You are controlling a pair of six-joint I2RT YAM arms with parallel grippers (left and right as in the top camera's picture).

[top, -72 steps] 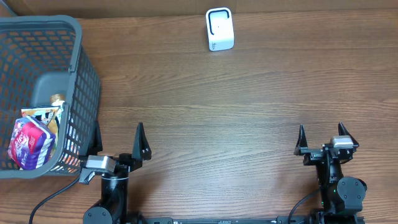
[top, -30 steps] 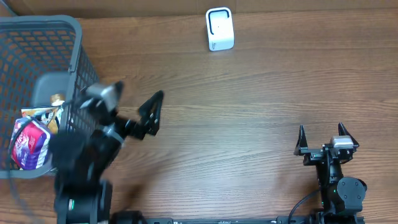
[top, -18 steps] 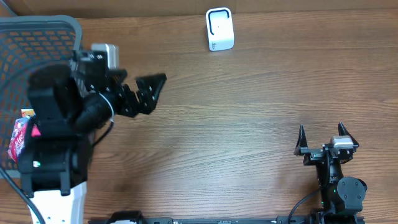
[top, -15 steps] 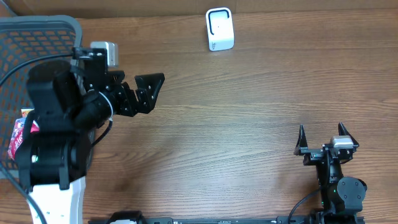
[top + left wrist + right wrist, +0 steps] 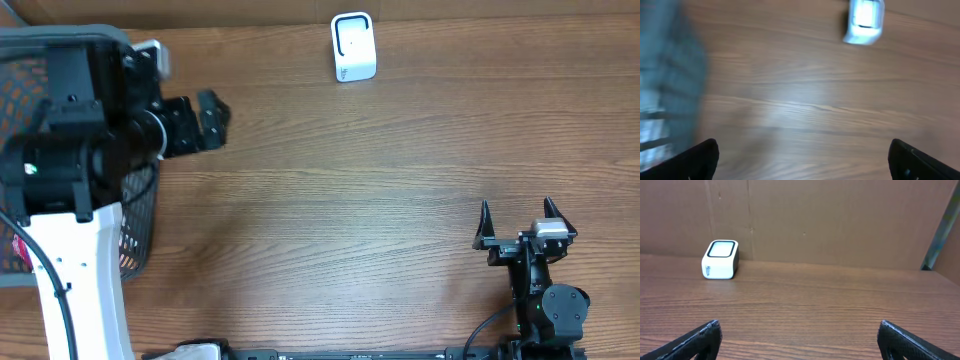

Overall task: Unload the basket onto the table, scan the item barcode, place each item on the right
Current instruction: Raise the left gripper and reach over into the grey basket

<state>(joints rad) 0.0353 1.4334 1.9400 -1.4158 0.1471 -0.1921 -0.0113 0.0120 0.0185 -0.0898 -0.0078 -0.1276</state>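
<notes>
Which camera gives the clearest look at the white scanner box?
Right wrist: the white scanner sits sharp and side-on, top face and front both visible. Overhead shows it small, from straight above, near the table's far edge. Left wrist catches it blurred at the frame's top.

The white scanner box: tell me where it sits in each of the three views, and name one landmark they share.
Overhead: the white scanner stands near the top edge, just right of centre.
Left wrist: it shows blurred in the upper right corner.
Right wrist: it stands left of centre, in front of the cardboard wall.
Shared landmark: the wood-grain table top that it stands on shows in all three views.
</notes>
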